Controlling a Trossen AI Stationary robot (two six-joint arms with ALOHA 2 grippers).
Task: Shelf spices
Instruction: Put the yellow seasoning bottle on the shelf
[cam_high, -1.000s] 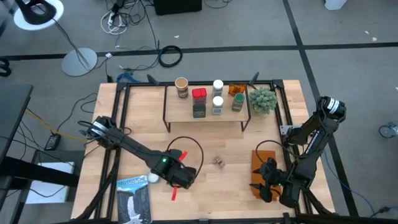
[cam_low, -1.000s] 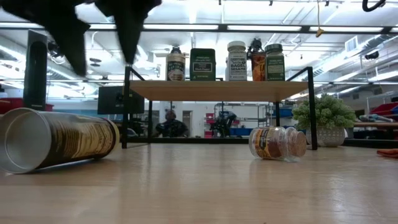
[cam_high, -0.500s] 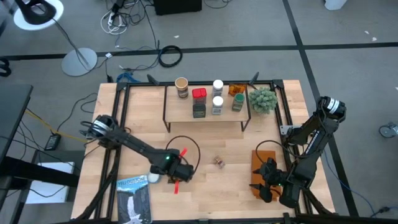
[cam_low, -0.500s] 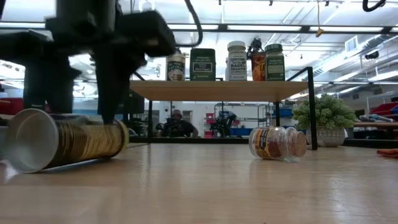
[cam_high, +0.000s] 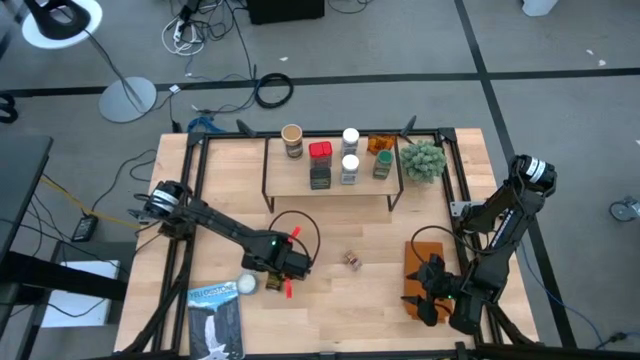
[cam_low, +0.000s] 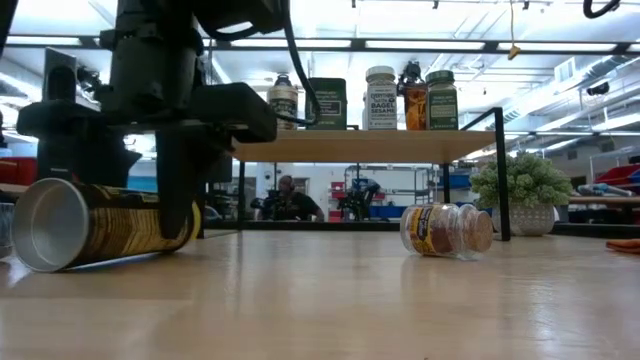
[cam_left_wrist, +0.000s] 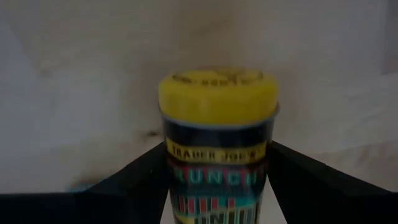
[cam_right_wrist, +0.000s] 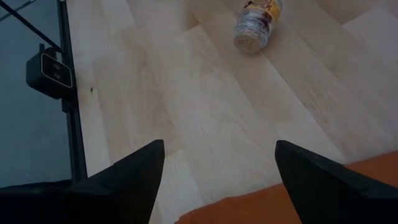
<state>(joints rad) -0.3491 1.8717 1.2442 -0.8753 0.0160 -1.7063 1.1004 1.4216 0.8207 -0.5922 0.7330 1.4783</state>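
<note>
The yellow-lidded jar in the left wrist view carries a band reading "TRADER JOE'S" with larger letters below it, partly readable as "RUNCH"; the rest of the label is too blurred to read. On the shelf, the white-lidded jar shows the words "BAGEL SESAME"; the writing on the green tin and the other jars up there cannot be made out. The left hand is down on the worktop at front left of centre, its fingers set on either side of the yellow-lidded jar, which lies on its side between them; they sit close against its body, grasping it. In the low view that jar lies tilted on the boards with its pale round end toward the camera and the dark hand over it. The right hand waits at the front right over the orange cloth, its fingers spread wide and holding nothing. A small clear jar of brown spice lies on its side on the worktop in front of the shelf, well apart from both hands. Seven jars and tins stand upright on the shelf board, and a small green plant stands just beside its right end.
</note>
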